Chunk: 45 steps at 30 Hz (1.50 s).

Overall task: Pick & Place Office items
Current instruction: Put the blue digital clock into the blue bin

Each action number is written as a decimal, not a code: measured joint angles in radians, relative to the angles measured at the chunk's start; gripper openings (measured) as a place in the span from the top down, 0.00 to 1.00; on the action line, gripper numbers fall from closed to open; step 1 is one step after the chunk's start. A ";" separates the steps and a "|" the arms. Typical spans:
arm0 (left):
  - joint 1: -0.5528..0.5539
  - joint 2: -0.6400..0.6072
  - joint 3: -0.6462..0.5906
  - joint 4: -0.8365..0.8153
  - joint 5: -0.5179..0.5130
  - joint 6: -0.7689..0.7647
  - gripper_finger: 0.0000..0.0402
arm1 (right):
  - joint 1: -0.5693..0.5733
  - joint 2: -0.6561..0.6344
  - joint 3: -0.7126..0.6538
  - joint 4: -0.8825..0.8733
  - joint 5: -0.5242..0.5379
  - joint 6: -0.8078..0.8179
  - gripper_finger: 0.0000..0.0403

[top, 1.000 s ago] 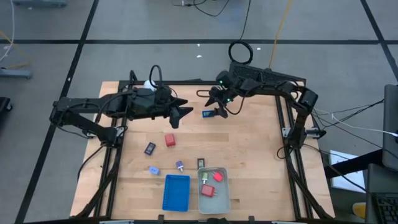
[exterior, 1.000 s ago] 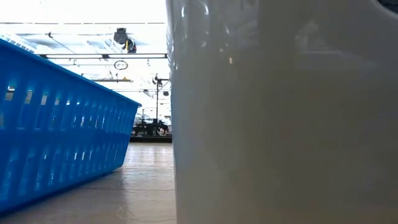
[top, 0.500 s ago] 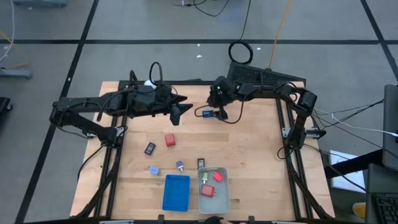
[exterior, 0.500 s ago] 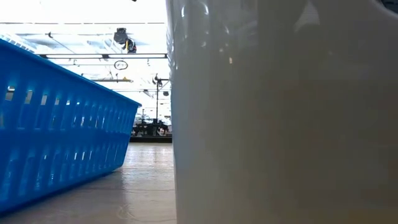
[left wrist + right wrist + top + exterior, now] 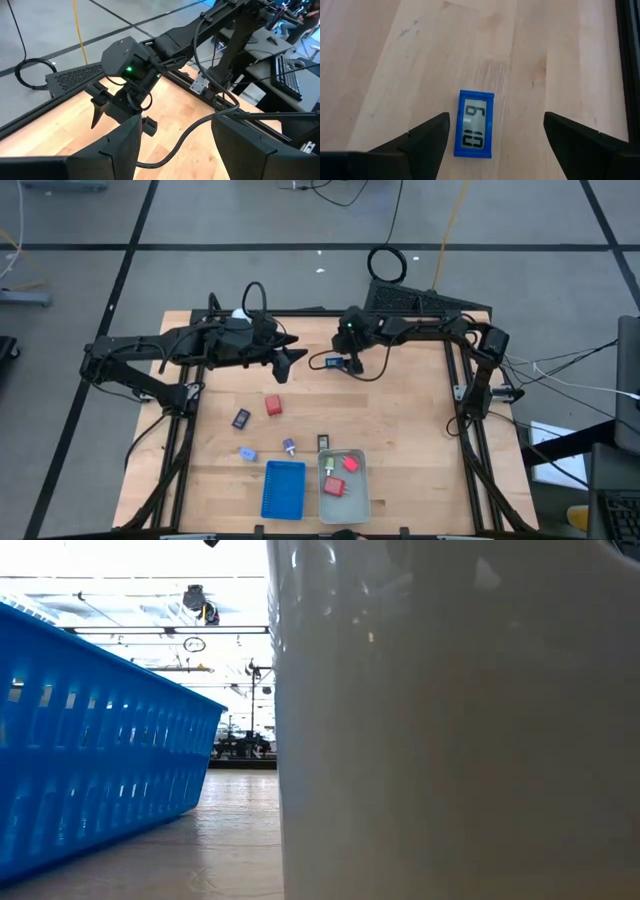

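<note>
In the right wrist view a small blue-framed display (image 5: 474,124) lies flat on the wood between my right gripper's open fingers (image 5: 496,118), which stand on either side of it without touching. From above, that gripper (image 5: 349,361) hovers over the blue item (image 5: 334,363) near the table's far edge. My left gripper (image 5: 290,359) is open just to its left, and its fingers (image 5: 176,120) face the right arm. A red block (image 5: 273,406), two black items (image 5: 241,419) (image 5: 324,443), a light blue one (image 5: 247,453) and a purple-topped one (image 5: 288,446) lie on the table.
A blue tray (image 5: 283,488) and a pale grey tray (image 5: 358,498) sit at the near edge; the grey one holds two red items and a green one. Their walls (image 5: 100,740) (image 5: 450,740) fill the low view. A white ball (image 5: 239,314) sits behind the left arm.
My right gripper has tipped downward and shifted a little toward the table's left, so it now stands over the blue display. The display has stayed where it was.
</note>
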 joint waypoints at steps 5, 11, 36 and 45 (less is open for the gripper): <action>0.000 0.000 0.000 -0.001 0.000 -0.002 0.40 | 0.015 0.000 0.000 -0.006 0.029 0.025 0.22; 0.000 0.000 0.000 -0.008 0.000 -0.001 0.40 | 0.025 0.000 -0.032 0.032 0.030 0.059 0.22; 0.000 0.000 0.000 -0.023 0.008 0.002 0.40 | 0.044 0.000 -0.153 0.266 -0.027 0.165 0.22; -0.001 0.000 0.000 -0.035 0.009 -0.001 0.40 | 0.045 0.074 -0.155 0.280 -0.024 0.179 0.22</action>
